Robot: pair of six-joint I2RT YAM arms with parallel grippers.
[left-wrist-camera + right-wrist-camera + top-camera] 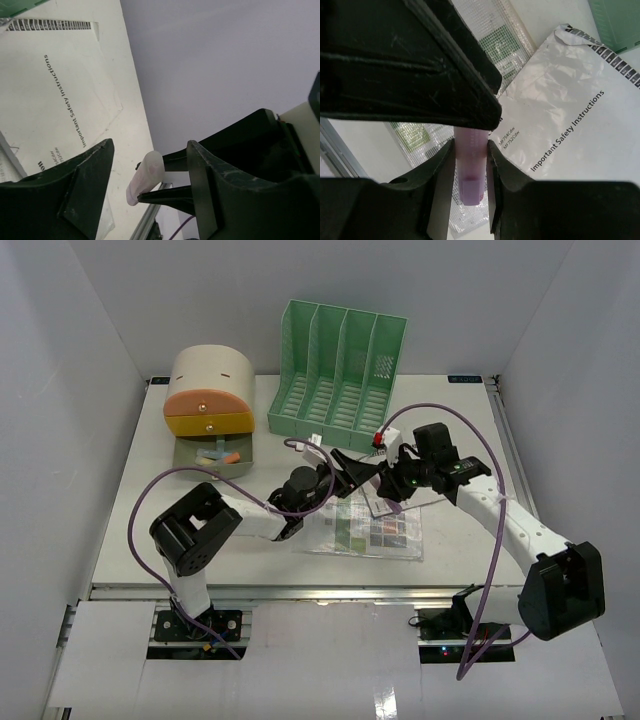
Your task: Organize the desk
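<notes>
Bright, even light; glare on the plastic bag (pixel 555 80); right tool (pixel 470 150) looms dark, perhaps blurred

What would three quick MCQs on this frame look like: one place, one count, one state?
1. Where on the desk does the green file rack stand?
A. Near edge, by the arm bases
B. Middle, under the arms
C. Far edge, right of the drawer box

2. How many slots does the green file rack have?
A. Two
B. Four
C. Six

3. What state is the right gripper in?
A. Shut on a pale pink stick
B. Open, empty
C. Shut on nothing

Key:
1 C, the top view shows it at the far edge beside the box.
2 B, three dividers make four slots.
3 A, the right wrist view shows the stick pinched between both fingers.
</notes>
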